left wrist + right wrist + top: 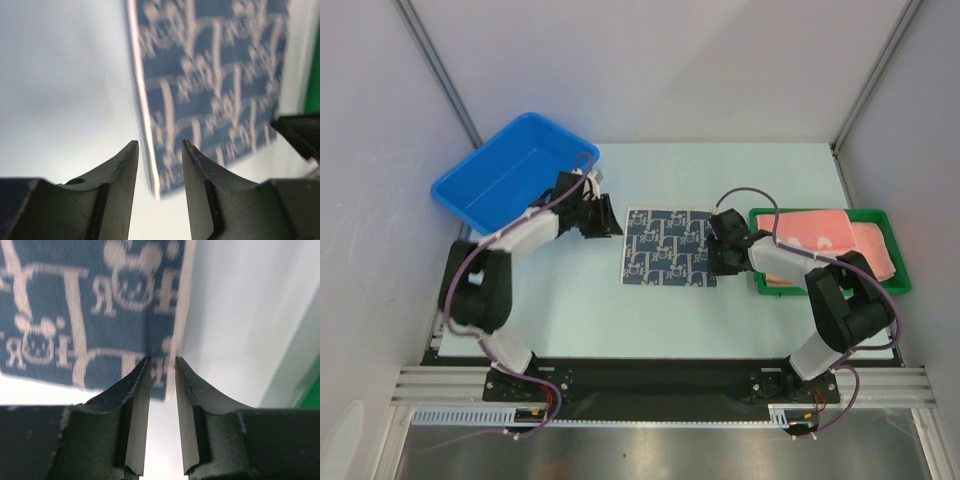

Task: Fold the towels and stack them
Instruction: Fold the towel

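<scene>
Top external view showed the square blue-and-white patterned cloth towel (668,247) lying flat mid-table between the left gripper (609,221), jaws apart at its left edge, and the right gripper (717,256), jaws narrowly straddling its right edge, possibly pinching it.

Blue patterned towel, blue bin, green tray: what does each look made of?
Blue patterned towel: woven, cotton-like cloth with a matte finish; the wrist views show a thread-textured pattern and a pale hemmed edge. Blue bin: probably moulded plastic, with smooth, slightly glossy walls. Green tray: likely plastic too, with a thin rigid rim.
</scene>
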You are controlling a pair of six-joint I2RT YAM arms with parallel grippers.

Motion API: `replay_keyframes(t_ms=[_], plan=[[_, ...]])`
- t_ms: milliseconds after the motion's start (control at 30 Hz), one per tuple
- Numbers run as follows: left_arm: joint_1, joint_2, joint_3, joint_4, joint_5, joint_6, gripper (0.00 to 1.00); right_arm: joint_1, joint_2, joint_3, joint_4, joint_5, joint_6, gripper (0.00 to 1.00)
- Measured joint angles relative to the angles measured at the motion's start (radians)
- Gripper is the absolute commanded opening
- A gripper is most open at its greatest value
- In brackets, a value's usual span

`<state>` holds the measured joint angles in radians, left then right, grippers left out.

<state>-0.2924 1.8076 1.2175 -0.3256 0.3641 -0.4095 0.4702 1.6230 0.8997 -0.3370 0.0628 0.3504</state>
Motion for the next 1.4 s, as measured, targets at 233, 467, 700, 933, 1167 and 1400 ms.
replay_keyframes(t_ms=[233, 467, 700, 933, 1167, 1400], plan=[[-0.079, -0.374, -0.367, 0.077, -0.002, -0.029, 0.46, 0.021, -0.139, -0.048, -0.087, 0.001, 0.028, 0.37], [-0.080, -0.353, -0.580, 0.211, 0.047, -0.145, 0.47, 0.022, -0.211, -0.093, -0.081, -0.011, 0.050, 0.40], [-0.095, -0.275, -0.578, 0.291, 0.045, -0.196, 0.45, 0.024, -0.189, -0.165, -0.026, -0.038, 0.084, 0.40], [-0.113, -0.245, -0.579, 0.354, 0.037, -0.220, 0.40, 0.029, -0.190, -0.216, 0.060, -0.049, 0.107, 0.39], [-0.115, -0.238, -0.580, 0.373, 0.024, -0.223, 0.36, 0.033, -0.191, -0.229, 0.107, -0.053, 0.113, 0.41], [-0.115, -0.228, -0.578, 0.378, 0.006, -0.221, 0.25, 0.033, -0.188, -0.229, 0.114, -0.053, 0.111, 0.36]])
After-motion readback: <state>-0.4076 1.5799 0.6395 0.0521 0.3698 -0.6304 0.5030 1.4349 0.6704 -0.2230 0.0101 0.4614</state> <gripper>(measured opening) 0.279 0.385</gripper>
